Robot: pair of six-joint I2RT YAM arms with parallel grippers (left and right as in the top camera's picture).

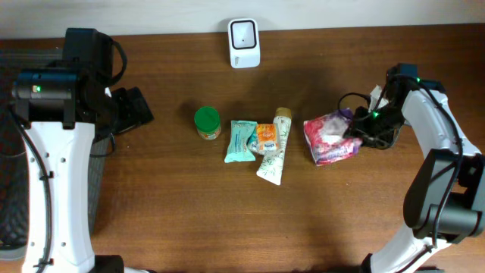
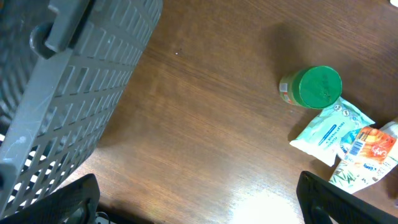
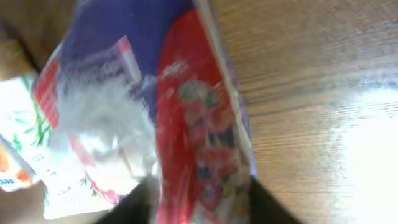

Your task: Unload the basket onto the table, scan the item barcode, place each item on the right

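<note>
Now the right pincer [image 3: 202,202] is straddling the right end of the red-and-purple packet [image 1: 330,140], which is lying on the bench [image 1: 227,220]; whether it is gripping, I cannot tell. The left pincer [image 2: 199,205] is hanging wide beside the grey basket [image 2: 68,93], well apart from the packet.

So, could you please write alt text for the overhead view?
The right gripper is at a red and pink bag on a wooden table. Left of it lie a tube, an orange packet, a teal packet and a green-lidded jar. A white scanner sits at the far edge, and the left gripper hangs near a dark basket.
</note>
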